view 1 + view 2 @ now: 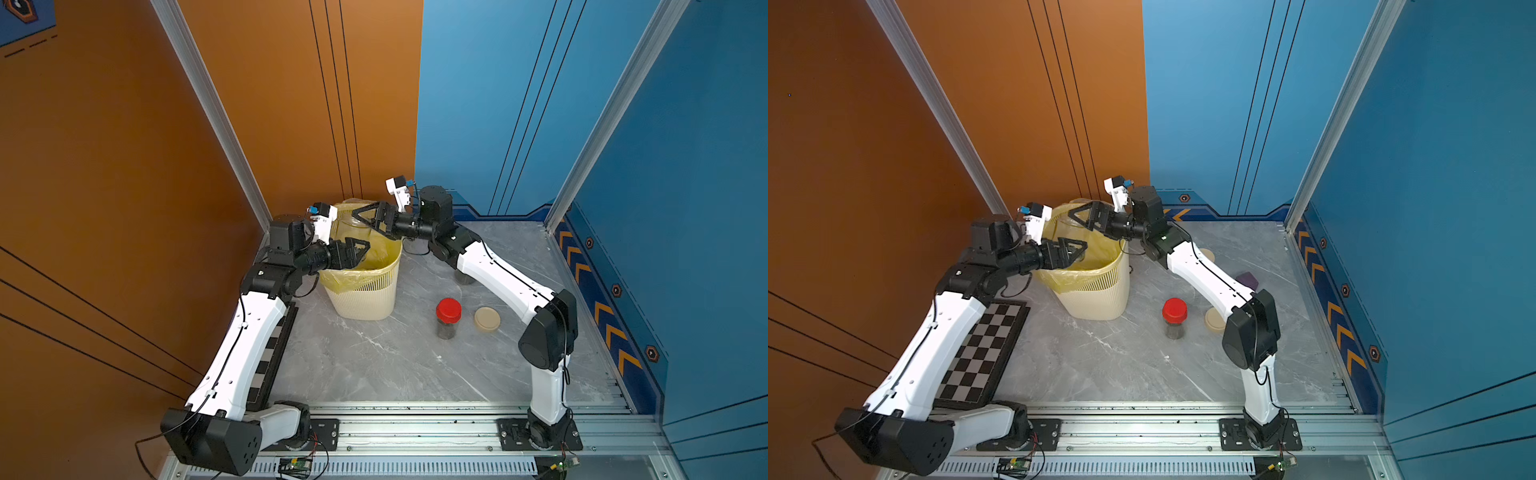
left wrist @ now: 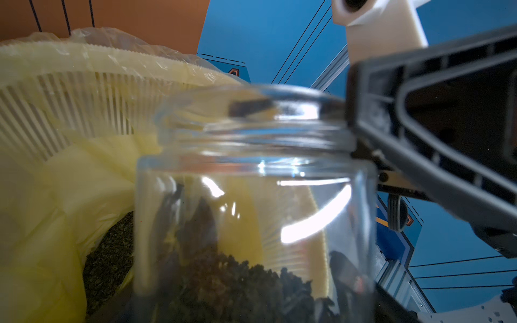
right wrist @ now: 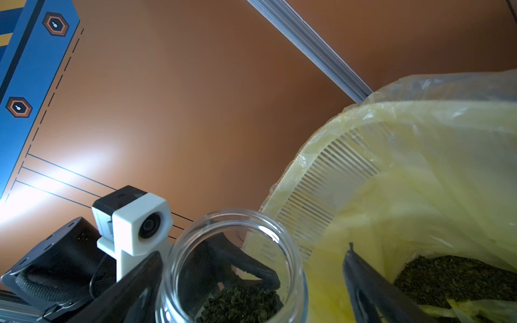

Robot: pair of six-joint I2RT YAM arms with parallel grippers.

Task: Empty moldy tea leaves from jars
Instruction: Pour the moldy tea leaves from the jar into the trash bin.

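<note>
My left gripper (image 1: 360, 249) is shut on the body of a lidless clear glass jar (image 1: 350, 226) above the bin. The jar (image 2: 251, 195) holds a clump of dark tea leaves (image 2: 223, 279) at its lower end. My right gripper (image 3: 254, 251) stands open around the jar's mouth (image 3: 232, 251), with one finger (image 2: 391, 145) against the threaded neck. More tea leaves (image 3: 453, 279) lie in the yellow bag of the cream slatted bin (image 1: 365, 295). A red-lidded jar (image 1: 448, 318) with dark contents stands on the table. Another jar (image 1: 464, 277) is mostly hidden under my right arm.
A loose beige lid (image 1: 487, 319) lies right of the red-lidded jar. A checkerboard (image 1: 980, 353) lies under my left arm. A purple object (image 1: 1248, 279) shows behind my right arm. Walls close in behind and on both sides of the grey marble table (image 1: 374, 365).
</note>
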